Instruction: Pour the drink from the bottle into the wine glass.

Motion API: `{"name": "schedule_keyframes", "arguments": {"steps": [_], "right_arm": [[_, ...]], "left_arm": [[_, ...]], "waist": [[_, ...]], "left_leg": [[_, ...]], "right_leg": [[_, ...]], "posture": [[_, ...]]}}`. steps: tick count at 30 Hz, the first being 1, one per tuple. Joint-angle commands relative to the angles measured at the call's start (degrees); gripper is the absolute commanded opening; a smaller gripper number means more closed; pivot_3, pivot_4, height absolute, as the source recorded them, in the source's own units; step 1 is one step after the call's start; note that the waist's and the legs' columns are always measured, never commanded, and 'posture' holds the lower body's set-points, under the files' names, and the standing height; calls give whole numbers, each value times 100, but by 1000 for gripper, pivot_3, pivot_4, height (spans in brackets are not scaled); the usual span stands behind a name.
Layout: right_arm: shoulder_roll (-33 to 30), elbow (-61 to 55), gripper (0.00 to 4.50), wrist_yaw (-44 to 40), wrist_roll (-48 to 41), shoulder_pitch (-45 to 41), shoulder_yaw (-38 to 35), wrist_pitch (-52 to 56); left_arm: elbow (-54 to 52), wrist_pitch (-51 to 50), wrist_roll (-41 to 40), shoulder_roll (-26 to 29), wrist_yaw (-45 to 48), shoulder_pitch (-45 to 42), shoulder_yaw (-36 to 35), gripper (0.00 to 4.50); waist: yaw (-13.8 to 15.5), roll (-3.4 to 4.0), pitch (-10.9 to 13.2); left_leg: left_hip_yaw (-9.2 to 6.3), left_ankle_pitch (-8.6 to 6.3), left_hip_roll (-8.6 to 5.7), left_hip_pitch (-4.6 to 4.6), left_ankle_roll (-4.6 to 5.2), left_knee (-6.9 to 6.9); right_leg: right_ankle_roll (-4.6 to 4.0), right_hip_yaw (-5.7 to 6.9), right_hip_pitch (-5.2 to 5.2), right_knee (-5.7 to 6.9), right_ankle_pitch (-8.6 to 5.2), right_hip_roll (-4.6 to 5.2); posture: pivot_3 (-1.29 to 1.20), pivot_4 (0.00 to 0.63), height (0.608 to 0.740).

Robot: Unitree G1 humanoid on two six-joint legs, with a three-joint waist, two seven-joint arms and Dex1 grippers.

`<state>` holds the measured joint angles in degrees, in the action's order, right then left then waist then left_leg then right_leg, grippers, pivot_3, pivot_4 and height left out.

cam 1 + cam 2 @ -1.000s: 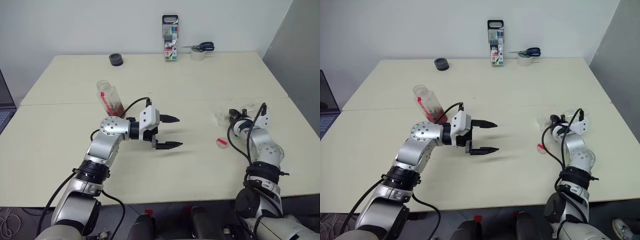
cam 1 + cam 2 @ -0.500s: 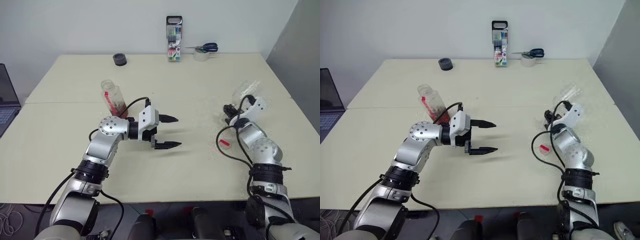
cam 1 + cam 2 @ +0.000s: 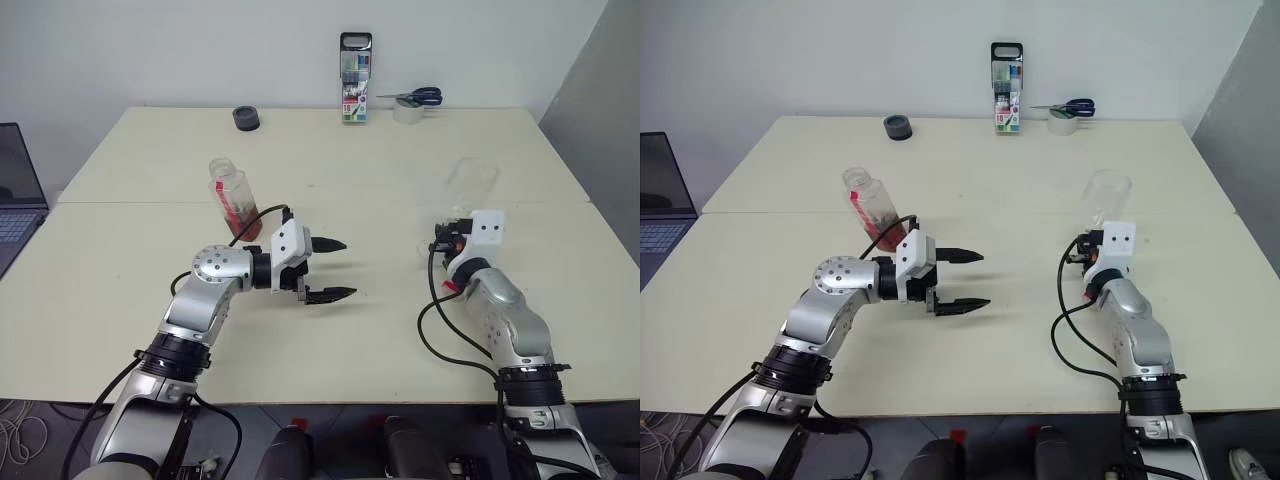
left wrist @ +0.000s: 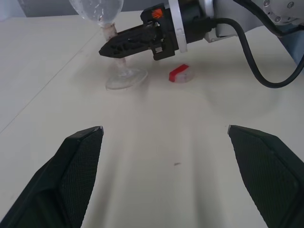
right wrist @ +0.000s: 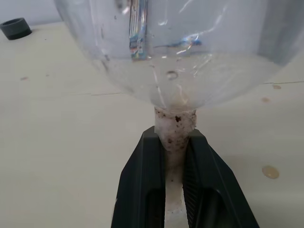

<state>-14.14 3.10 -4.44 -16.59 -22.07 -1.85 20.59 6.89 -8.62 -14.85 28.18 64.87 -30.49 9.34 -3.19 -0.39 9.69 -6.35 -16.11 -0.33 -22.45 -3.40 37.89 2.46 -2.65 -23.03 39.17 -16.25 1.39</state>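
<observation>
Clear wine glass (image 5: pixel 171 57), rim cut off, stem pinched by right pincer (image 5: pixel 174 156); left pincer (image 3: pixel 328 268) spread.

Cream table (image 3: pixel 380 330). Clear bottle (image 3: pixel 234 198) with red label and reddish-brown drink (image 3: pixel 246 217). Colourless wine glass (image 3: pixel 470 178). Black roll (image 3: pixel 245 118) far left; scissors (image 3: pixel 412 96) with seemingly blue handles.
</observation>
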Motion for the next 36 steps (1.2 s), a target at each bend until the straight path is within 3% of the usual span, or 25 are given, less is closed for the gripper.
{"name": "schedule_keyframes", "arguments": {"steps": [1, 6, 16, 28, 36], "right_arm": [[29, 47, 189, -424, 144, 167, 187, -163], [261, 167, 189, -863, 506, -427, 567, -827], [1055, 2345, 189, -1631, 1058, -1531, 1116, -1967], [1298, 3088, 189, -2025, 1175, -1652, 1071, -2282], [1358, 2962, 2773, -2053, 1153, -1604, 1010, -2202]], "left_arm": [[-293, -48, -12, 115, -318, 149, -283, 4500], [-748, -470, -188, 198, -877, 512, -708, 4500], [-1665, -1155, -380, 405, -1557, 1099, -1232, 4500], [-2368, -1958, -967, 416, -2078, 1280, -1699, 4500], [-2438, -1960, -1063, 503, -2133, 1192, -1702, 4500]], "waist": [[-7, 0, 0], [-68, 5, 4], [-115, 8, 7], [-154, 8, 7], [-153, 8, 7]], "left_leg": [[0, 0, 0, 0, 0, -1], [8, 0, 5, -2, 0, -5], [3, 1, 0, -8, -2, -5], [6, 1, 4, -1, -3, -6], [6, 1, 2, -2, -3, -6]], "right_leg": [[0, 0, -1, 0, 0, 0], [0, -5, -12, 1, 0, -3], [-1, 0, -17, 0, 1, 5], [-2, -1, -17, 7, 1, 3], [-2, -2, -17, 8, 1, 4]], "posture": [[0, 150, 740], [0, 150, 740], [0, 150, 740], [0, 150, 740], [0, 150, 740]]}}
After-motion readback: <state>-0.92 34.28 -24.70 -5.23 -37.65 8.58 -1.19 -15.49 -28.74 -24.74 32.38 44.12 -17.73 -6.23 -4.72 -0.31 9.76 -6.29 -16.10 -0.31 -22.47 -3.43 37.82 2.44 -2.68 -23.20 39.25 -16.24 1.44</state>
